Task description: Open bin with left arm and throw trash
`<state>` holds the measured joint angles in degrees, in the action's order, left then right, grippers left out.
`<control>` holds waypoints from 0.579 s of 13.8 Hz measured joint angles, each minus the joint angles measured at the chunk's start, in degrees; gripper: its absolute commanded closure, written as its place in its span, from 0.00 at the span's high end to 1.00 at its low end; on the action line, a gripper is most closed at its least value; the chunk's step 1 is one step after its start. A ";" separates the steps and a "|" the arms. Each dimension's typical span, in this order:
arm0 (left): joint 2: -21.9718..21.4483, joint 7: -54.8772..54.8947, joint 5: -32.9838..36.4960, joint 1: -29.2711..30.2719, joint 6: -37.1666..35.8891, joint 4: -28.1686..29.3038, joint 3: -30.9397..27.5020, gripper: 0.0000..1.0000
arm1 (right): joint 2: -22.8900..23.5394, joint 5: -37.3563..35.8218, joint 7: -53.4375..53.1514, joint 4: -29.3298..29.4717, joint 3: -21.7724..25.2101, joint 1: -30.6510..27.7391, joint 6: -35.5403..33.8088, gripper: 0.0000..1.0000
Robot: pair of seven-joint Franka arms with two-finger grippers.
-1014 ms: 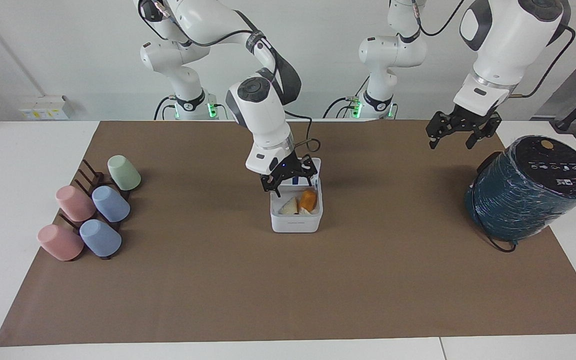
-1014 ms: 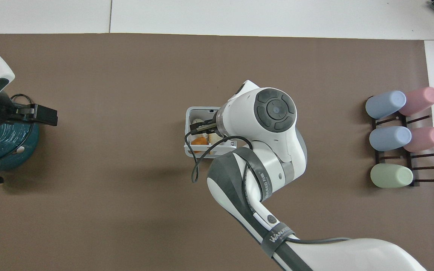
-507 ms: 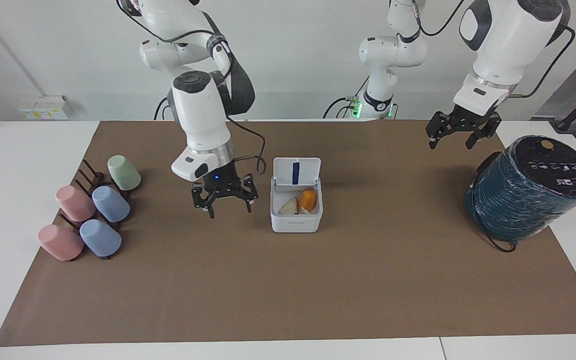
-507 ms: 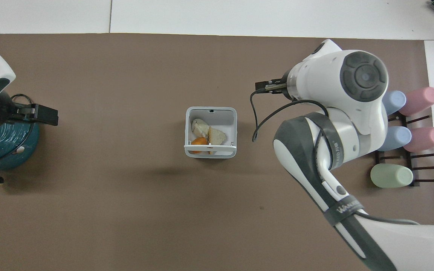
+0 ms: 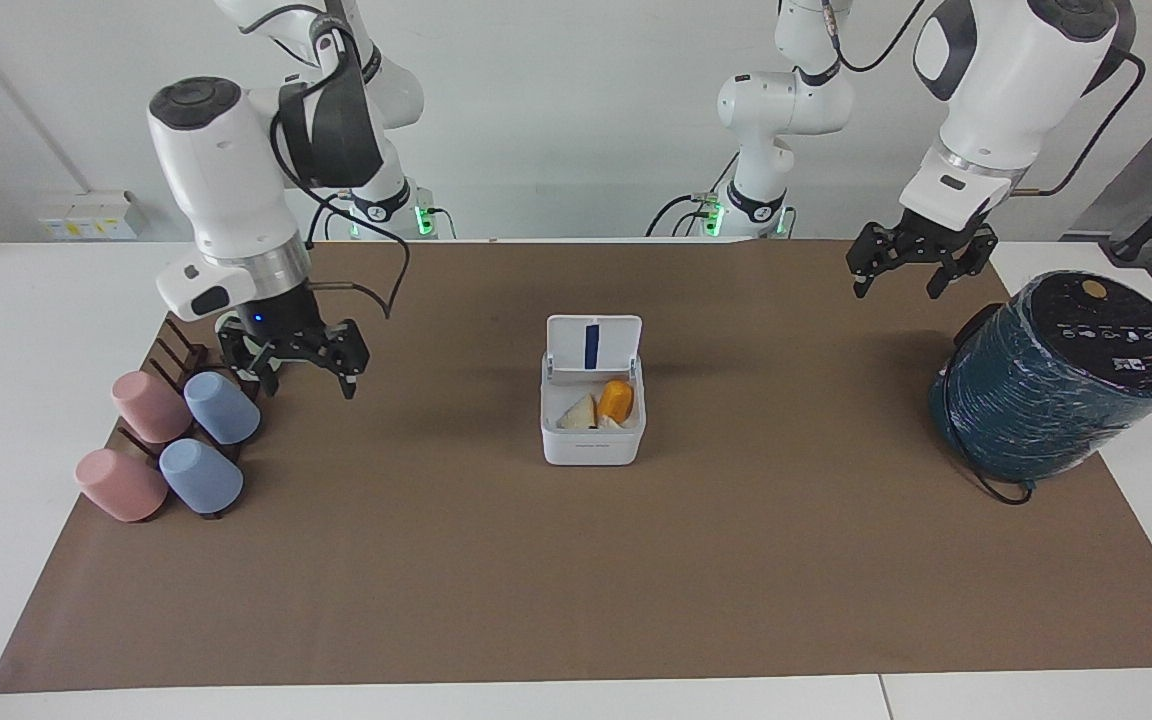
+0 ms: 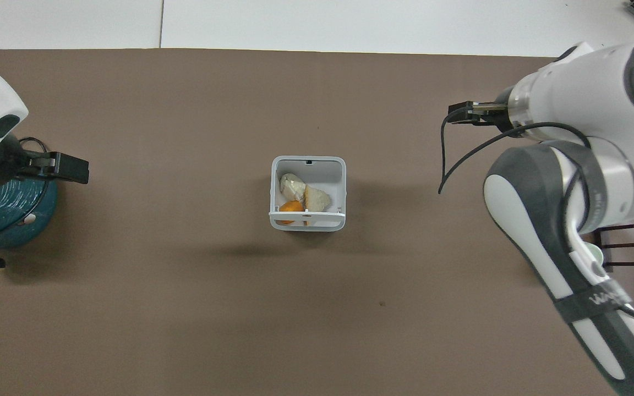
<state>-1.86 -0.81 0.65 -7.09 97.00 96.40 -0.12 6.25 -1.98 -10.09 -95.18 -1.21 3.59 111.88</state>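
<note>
The white bin (image 5: 593,445) stands in the middle of the brown mat, and its lid (image 5: 593,345) stands open and upright. Inside lie an orange lump (image 5: 616,400), a cream triangular piece (image 5: 579,412) and a white wad (image 6: 290,186). The bin's rim (image 6: 307,160) shows in the overhead view too. My right gripper (image 5: 294,375) is open and empty, up over the mat, short of the cup rack, well away from the bin. My left gripper (image 5: 896,280) is open and empty, raised beside the teal cylinder, and the arm waits there.
A large dark teal cylinder (image 5: 1061,375) with a black top stands at the left arm's end. Pink (image 5: 149,405) and blue (image 5: 221,407) cups lie on a dark rack at the right arm's end. A brown mat (image 5: 576,580) covers the table.
My right gripper has left the bin's opening and swung toward the cup rack at its own end of the table. The bin, its open lid, the scraps and the left arm stay put.
</note>
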 measured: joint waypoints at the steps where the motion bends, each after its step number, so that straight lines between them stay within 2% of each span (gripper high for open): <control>1: 0.00 0.00 0.00 0.05 0.01 0.00 -0.02 1.00 | -1.57 -0.01 0.90 0.03 0.76 -0.25 -2.92 1.00; 8: -0.03 0.00 0.02 0.14 0.04 0.00 -0.26 1.00 | -10.63 -0.03 6.84 0.26 5.43 -0.32 -18.05 1.00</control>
<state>-1.90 -0.81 0.67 -6.95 97.05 96.40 -0.38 -4.38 -2.01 -3.25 -94.92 4.22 3.26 93.83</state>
